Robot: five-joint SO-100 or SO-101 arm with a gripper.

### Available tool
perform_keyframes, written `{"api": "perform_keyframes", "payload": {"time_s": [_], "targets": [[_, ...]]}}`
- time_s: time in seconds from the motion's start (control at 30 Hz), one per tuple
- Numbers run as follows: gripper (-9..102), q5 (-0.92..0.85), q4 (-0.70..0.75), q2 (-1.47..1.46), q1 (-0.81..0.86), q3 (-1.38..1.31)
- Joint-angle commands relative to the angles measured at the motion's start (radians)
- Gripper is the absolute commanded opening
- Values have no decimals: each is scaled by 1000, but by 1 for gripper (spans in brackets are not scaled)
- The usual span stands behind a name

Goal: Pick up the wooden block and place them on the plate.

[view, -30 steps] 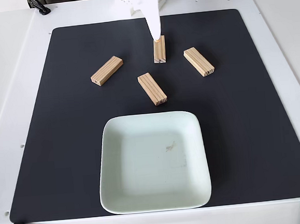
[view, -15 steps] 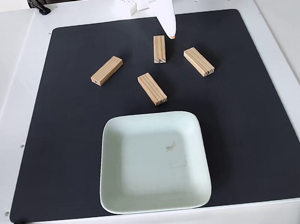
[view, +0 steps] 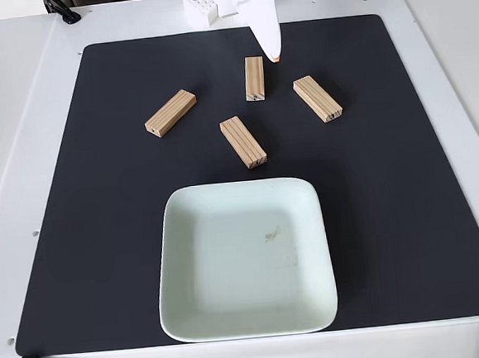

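My gripper (view: 274, 58) hangs just up-right of the nearest wooden block (view: 254, 78), whose long axis runs up-down; jaw opening unclear.

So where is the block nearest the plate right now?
In the fixed view, that wooden block lies on the black mat, just above the plate and roughly in line with its centre, below the upright-pointing block.

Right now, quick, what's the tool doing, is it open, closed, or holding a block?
Tool: holding nothing, its tip poised just right of the upright-lying wooden block; open or closed cannot be told from the fixed view.
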Motion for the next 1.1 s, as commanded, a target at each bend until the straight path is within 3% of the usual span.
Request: {"api": "perform_keyframes", "payload": {"time_s": [0.0,0.2,0.53,0.83,1.07], "targets": [[-1,54,8,-5,-40,-25],[-1,229,12,-78,-23,-244],[0,393,15,-758,97,-810],[0,684,362,-1365,109,-1404],[-1,876,541,-1690,112,-1677]]}}
